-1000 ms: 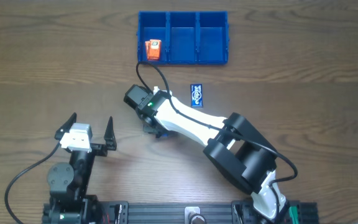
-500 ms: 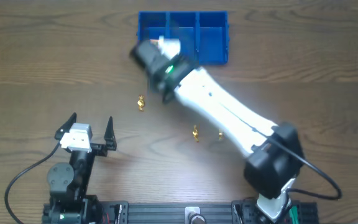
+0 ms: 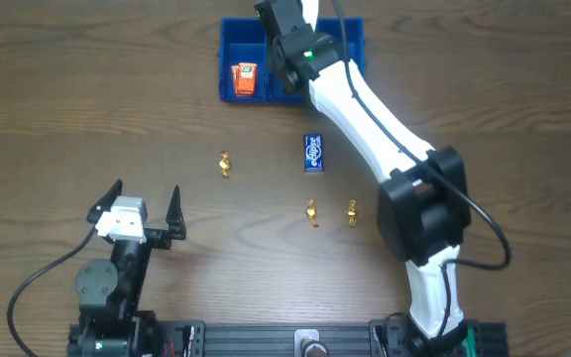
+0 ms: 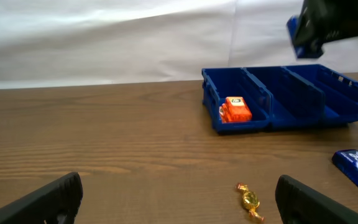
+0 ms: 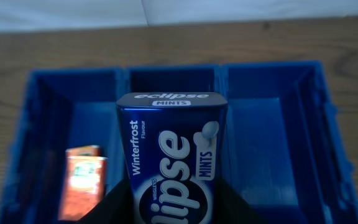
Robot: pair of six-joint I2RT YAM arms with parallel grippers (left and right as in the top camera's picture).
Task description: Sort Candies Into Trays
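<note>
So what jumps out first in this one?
The right gripper holds a dark blue mint tin above the blue tray, whose left compartment holds an orange candy. Three gold candies and a blue bar lie loose on the table.

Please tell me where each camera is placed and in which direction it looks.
Top view: fixed above the table, facing down; both arms stand at the bottom edge, left gripper open, right gripper over the blue tray.
Left wrist view: low above the table, facing the tray's long side; its own two fingers at the bottom edge.
Right wrist view: above the tray, looking down into it past the held mint tin.
Shared: all three show the orange candy in an end compartment.
</note>
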